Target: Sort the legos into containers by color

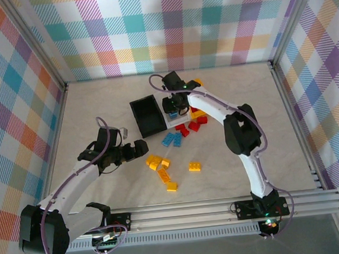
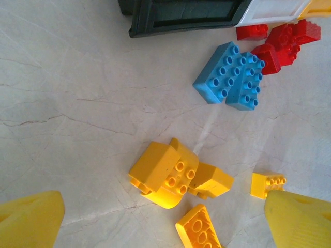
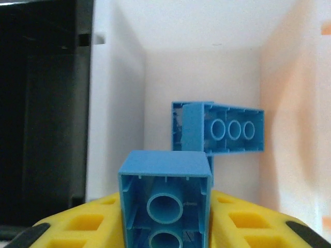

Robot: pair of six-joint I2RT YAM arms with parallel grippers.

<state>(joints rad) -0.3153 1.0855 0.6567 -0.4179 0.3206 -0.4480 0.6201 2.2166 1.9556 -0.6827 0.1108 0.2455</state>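
Note:
My right gripper is shut on a blue lego, held over the inside of the white container. Another blue lego lies at the bottom of that container. In the top view this gripper hangs just right of the black container. My left gripper is open and holds nothing; its yellow fingertips flank a cluster of yellow legos. Two blue legos and some red legos lie on the table near the containers.
More yellow legos are scattered toward the near middle of the table. An orange container peeks out behind the right arm. Plaid walls and metal rails enclose the table.

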